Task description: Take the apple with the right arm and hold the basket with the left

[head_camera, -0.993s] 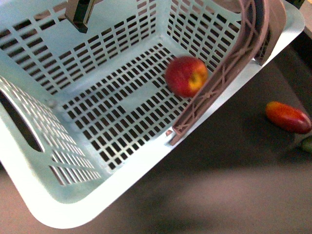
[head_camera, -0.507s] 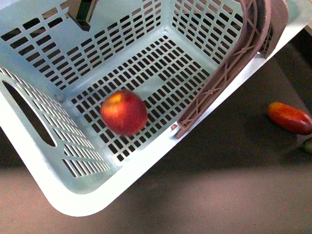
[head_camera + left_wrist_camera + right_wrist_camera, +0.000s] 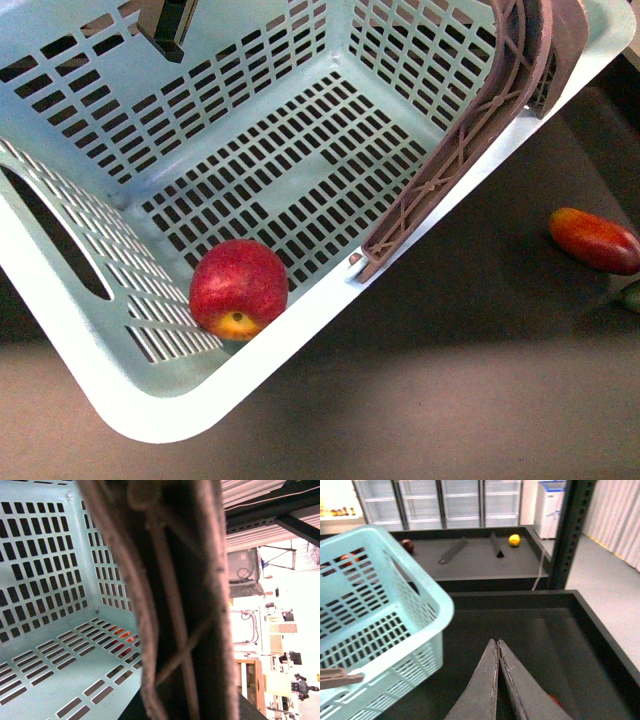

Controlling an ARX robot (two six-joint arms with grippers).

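Note:
The mint-green basket (image 3: 150,415) fills the front view, tilted, with my left gripper's brown finger (image 3: 460,150) lying along the right rim. The red apple (image 3: 238,290) rests inside it in the near corner, yellowish patch facing down and forward. My left gripper is shut on the basket. In the left wrist view the brown finger (image 3: 175,605) fills the middle, with the basket wall (image 3: 45,570) beside it. My right gripper (image 3: 496,642) is shut and empty. It hangs over the dark tray floor, just beside the basket (image 3: 395,615), outside it.
An elongated red-orange fruit (image 3: 593,241) lies on the dark surface right of the basket, with a green item (image 3: 630,297) at the frame edge. In the right wrist view a dark post (image 3: 572,530) stands ahead, with a yellow fruit (image 3: 514,540) on the far shelf.
The apple has rolled from beside my left gripper's finger, across the basket floor, into the near corner and now lies still. The basket has shifted slightly.

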